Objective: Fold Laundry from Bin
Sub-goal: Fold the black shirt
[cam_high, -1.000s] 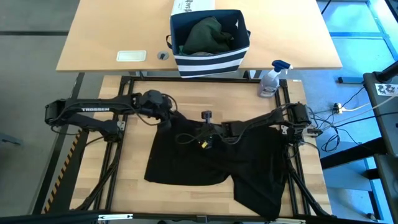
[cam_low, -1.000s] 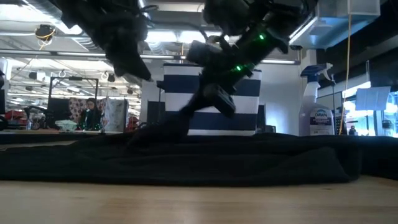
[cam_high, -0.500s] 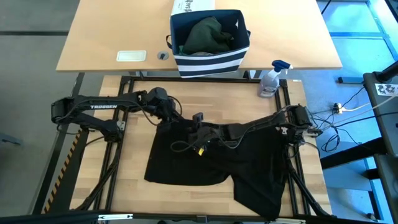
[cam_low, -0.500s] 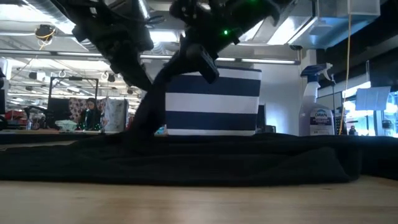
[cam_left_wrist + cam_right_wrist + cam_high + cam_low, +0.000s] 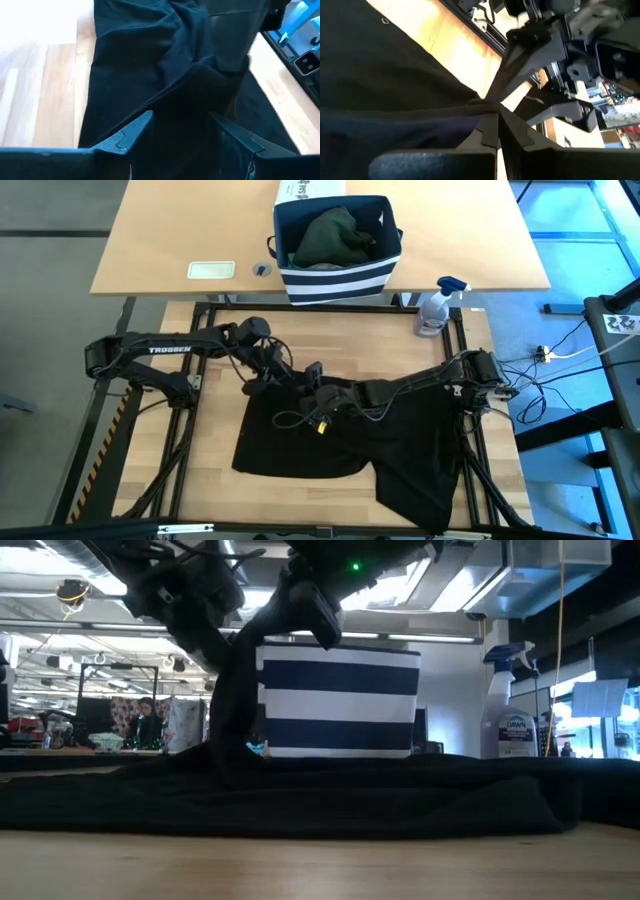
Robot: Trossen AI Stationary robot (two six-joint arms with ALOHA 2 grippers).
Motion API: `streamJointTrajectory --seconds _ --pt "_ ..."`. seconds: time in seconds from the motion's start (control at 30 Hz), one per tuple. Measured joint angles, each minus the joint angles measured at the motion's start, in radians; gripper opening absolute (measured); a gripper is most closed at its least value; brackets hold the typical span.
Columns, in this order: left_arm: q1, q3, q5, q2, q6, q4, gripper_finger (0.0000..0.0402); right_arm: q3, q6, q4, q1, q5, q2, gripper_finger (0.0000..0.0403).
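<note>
A black garment (image 5: 330, 440) of the laundry lies spread on the wooden table, and its far part is drawn up into a peak (image 5: 235, 690). My right gripper (image 5: 312, 380) is shut on that peak, above the table's middle. Just left of it, my left gripper (image 5: 278, 372) is open, with its fingers (image 5: 135, 132) on either side of the raised black cloth. The bin (image 5: 335, 280), navy with white stripes, stands on the far desk with a dark green garment (image 5: 335, 235) inside. My left gripper: I cannot tell whether its open fingers touch the black cloth running between them. My right gripper pinches a bunched fold of the black garment (image 5: 482, 107) between its two fingers, coming slanting down from the table's right. The fold is lifted clear; the cloth hangs in a loose curve down to the rest, which lies on the table.
A spray bottle (image 5: 437, 305) stands at the table's far right corner. A white printed box (image 5: 310, 190) sits behind the bin, and a small white card (image 5: 211, 270) lies on the desk at the far left. Bare wood shows along the table's left side.
My right gripper has risen and gone toward the table's left, staying shut. It has drawn the garment's far part up into a tall peak, while the rest has stayed flat. My left gripper has shifted slightly toward the table's near edge, rolled, and spread its fingers.
</note>
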Motion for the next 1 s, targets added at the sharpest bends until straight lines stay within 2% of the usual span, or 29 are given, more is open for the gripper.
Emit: streamJointTrajectory --seconds 0.2,0.43,0.8,1.0 --pt "0.003 0.039 0.081 0.027 0.059 0.007 0.0178 0.000 -0.008 0.000 0.000 -0.037 0.000 0.0002" --pt "0.000 0.130 0.238 0.094 0.121 -0.002 0.0178 0.000 -0.008 0.000 0.000 -0.044 0.000 0.0002" --pt "0.018 0.217 0.256 0.248 0.297 -0.263 0.0178 0.000 -0.029 -0.002 0.001 -0.045 0.000 0.0003" --pt "0.066 0.227 0.257 0.256 0.355 -0.289 0.0178 0.000 -0.030 0.000 0.001 -0.069 0.000 0.0004"
